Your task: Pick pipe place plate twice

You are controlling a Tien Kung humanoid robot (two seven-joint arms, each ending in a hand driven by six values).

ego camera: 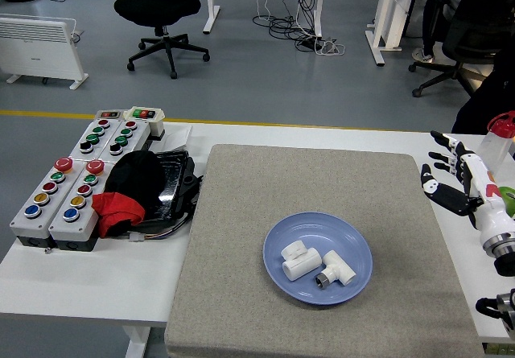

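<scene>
Head view, catalogue: round blue plate on grey felt mat, holding two white plastic pipe fittings, and, side by side, both apparently delivered. Right hand at far right, well apart from plate; fingers spread, holding nothing, touching nothing. Left hand unseen.
</scene>
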